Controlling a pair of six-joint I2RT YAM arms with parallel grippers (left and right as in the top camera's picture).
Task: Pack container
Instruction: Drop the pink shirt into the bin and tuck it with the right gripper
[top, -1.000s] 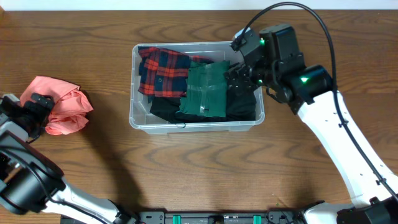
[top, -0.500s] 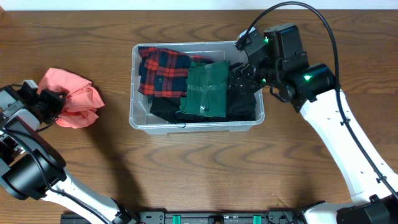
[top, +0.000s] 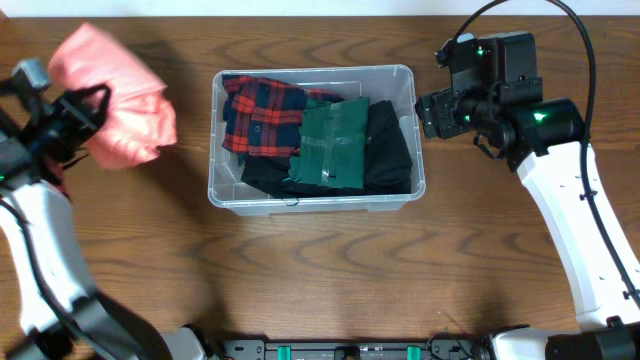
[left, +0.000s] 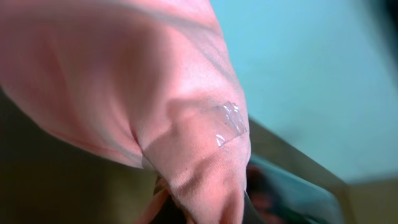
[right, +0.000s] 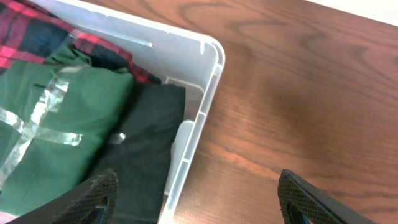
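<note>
The container (top: 313, 203) is a clear plastic bin at the table's middle. Inside lie a red plaid cloth (top: 260, 115), a green folded garment (top: 330, 145) crossed with tape, and a black garment (top: 388, 150). My left gripper (top: 92, 105) is raised at the far left, shut on a bundled pink cloth (top: 125, 95). That pink cloth (left: 155, 93) covers much of the left wrist view and hides all but the edges of the fingers. My right gripper (top: 430, 112) hangs open just outside the bin's right rim. In the right wrist view the right gripper (right: 199, 208) straddles the container wall (right: 208, 81), holding nothing.
Bare brown wooden table (top: 300, 280) surrounds the bin on all sides. The right arm's white link (top: 570, 220) runs down the right side. A strip of clear tape (left: 230, 121) sticks to the pink cloth.
My left gripper shut on the pink cloth and lifted it off the table, toward the far edge. My right gripper moved from above the bin to the right.
</note>
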